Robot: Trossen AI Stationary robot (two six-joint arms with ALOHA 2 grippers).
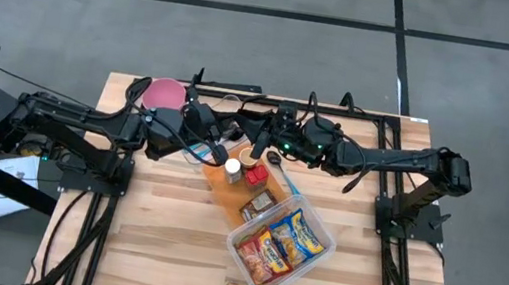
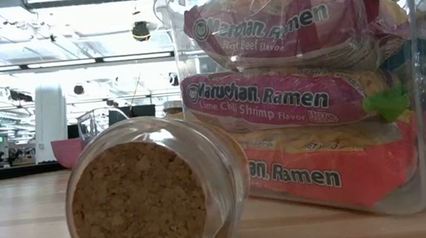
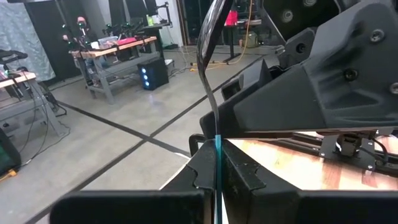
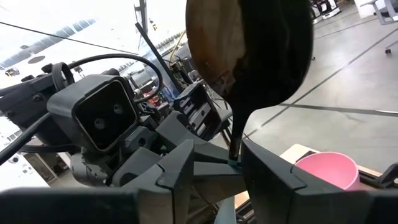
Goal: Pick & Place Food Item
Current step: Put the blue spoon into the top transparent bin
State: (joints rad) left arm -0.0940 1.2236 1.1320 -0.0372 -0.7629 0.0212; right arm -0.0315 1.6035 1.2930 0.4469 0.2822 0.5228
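Handover step, I reckon: left pincer (image 3: 216,173) is clamped on the spoon (image 4: 249,56) by its handle, up over the back middle of the tabletop (image 1: 159,240), and right pincer (image 4: 227,167) sits apart around that same handle. Ramen (image 1: 282,243) is in the bin (image 1: 323,226), so next the right needs to back straight off without knocking the spoon.
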